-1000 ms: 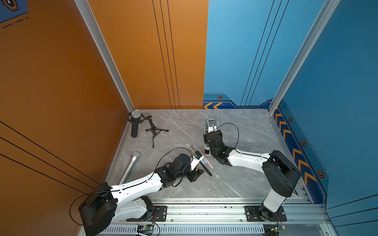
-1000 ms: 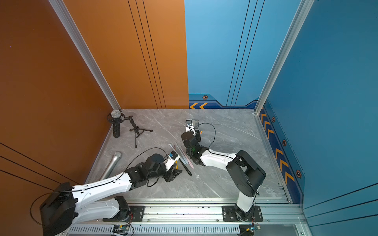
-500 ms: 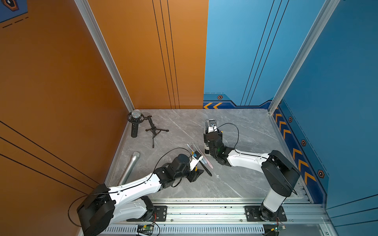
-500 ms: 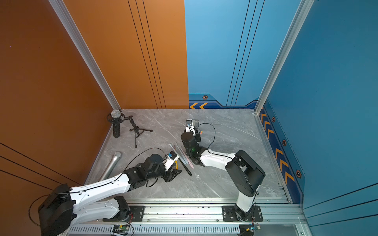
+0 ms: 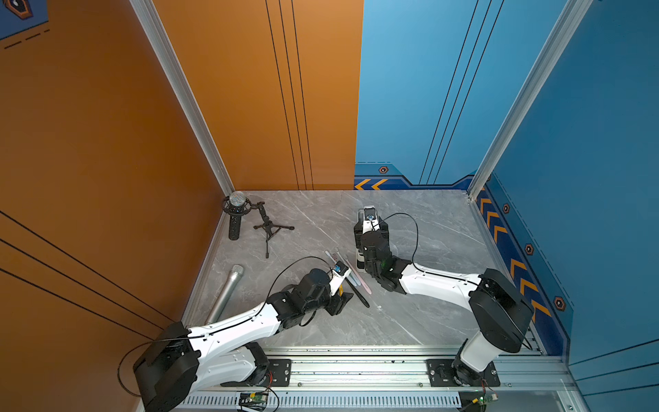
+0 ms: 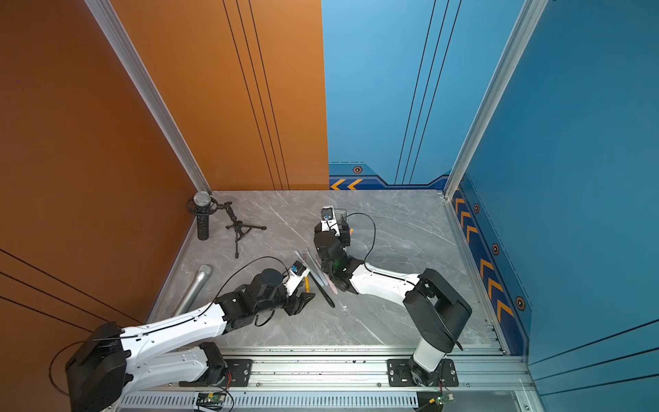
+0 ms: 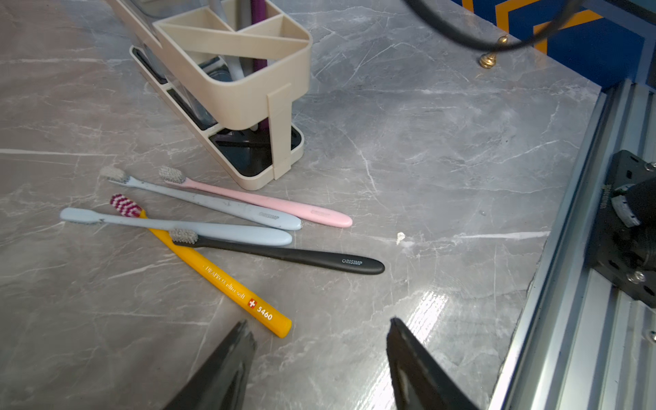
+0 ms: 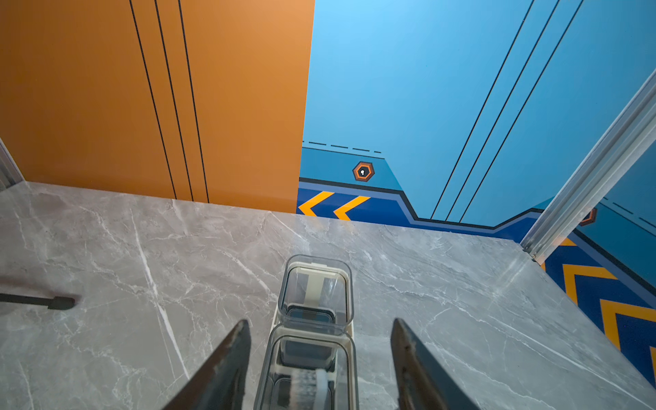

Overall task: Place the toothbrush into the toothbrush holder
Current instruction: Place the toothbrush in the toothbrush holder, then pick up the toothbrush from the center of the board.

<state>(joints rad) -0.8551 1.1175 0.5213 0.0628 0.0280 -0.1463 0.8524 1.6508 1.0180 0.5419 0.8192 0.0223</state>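
- The left end effector [image 7: 319, 321] hangs open with nothing in it, low over the worktop [image 7: 443, 159]. It's just beside the handle end of the yellow toothbrush [image 7: 220, 280], so that one looks like the pick.
- Trouble is the pile. Five brushes lie loose around the middle of the worktop, right next to the toothbrush holder [image 7: 248, 103]. A pale blue toothbrush [image 7: 198, 229] crosses over the yellow one's neck and the black toothbrush [image 7: 291, 256] has its head against it. A lift probably drags both along.
- The handles are thin and lie flat on a glossy surface, so the jaws could scrape the stone or squirt the brush out sideways.
- The right end effector [image 8: 320, 320] is open too, jaws either side of the holder's clear cups. They're not touching the cups as far as its wrist view shows. The holder is narrow, so any sideways drift could tip it and spill the brushes standing in it.
- The diagonal bar leaves tight openings, so a tilted brush could catch on it.
- Surface: a shiny grey marble-look worktop with an aluminium rail [image 5: 356, 364] along its near edge. A microphone on a small tripod [image 5: 233, 217] sits in the far left corner, and a silver microphone [image 5: 226, 292] lies along the left edge.
- Room: orange panels left and back, blue panels with yellow chevrons on the right.
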